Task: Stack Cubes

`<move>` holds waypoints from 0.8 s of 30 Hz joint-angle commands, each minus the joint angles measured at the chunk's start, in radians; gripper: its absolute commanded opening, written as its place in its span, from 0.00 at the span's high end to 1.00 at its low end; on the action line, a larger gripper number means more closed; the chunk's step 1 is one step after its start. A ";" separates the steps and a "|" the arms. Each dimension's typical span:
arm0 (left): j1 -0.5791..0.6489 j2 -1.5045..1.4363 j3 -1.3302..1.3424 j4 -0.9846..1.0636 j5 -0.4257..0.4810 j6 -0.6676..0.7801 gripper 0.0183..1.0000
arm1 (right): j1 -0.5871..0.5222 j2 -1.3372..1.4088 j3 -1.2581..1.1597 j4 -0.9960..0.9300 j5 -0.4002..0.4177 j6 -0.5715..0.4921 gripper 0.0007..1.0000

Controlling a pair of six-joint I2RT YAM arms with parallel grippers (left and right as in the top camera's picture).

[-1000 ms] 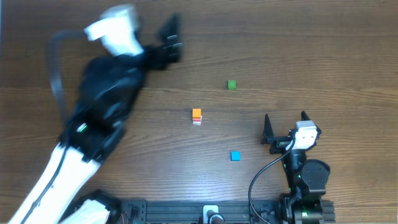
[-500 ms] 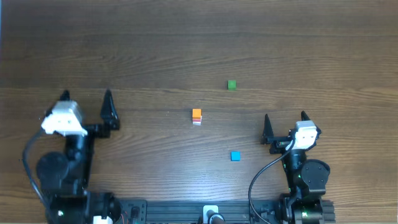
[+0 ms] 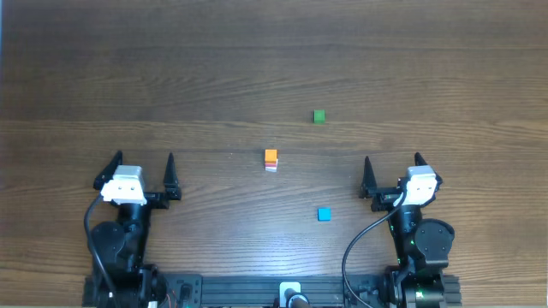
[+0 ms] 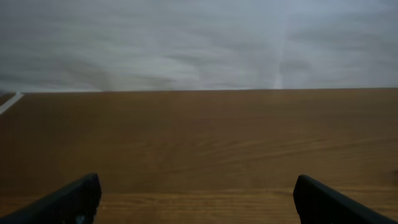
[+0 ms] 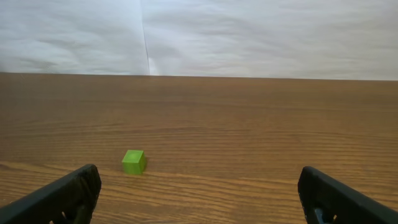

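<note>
Top view: left gripper (image 3: 142, 162) & right gripper (image 3: 392, 161) both have jaws wide open, holding nothing, well above the wooden table (image 3: 257, 51). Between them, approx. centre, an orange cube (image 3: 271, 156) sits atop a pinkish-red cube, with a white one beneath. Blue cube (image 3: 324, 214) lies nearer the right gripper; green cube (image 3: 318, 116) farther out.

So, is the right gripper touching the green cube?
Apart. The top view shows bare table between the right gripper and the green cube.
</note>
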 commanded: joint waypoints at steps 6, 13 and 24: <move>0.005 -0.023 -0.022 -0.006 0.006 0.018 0.00 | -0.006 -0.006 -0.005 -0.003 -0.005 -0.008 0.01; 0.001 -0.023 -0.022 -0.006 0.006 0.018 0.00 | -0.006 -0.006 -0.005 -0.003 -0.005 -0.008 0.01; -0.012 -0.023 -0.022 -0.006 0.006 0.018 0.00 | -0.006 -0.006 -0.005 -0.006 0.073 -0.086 0.01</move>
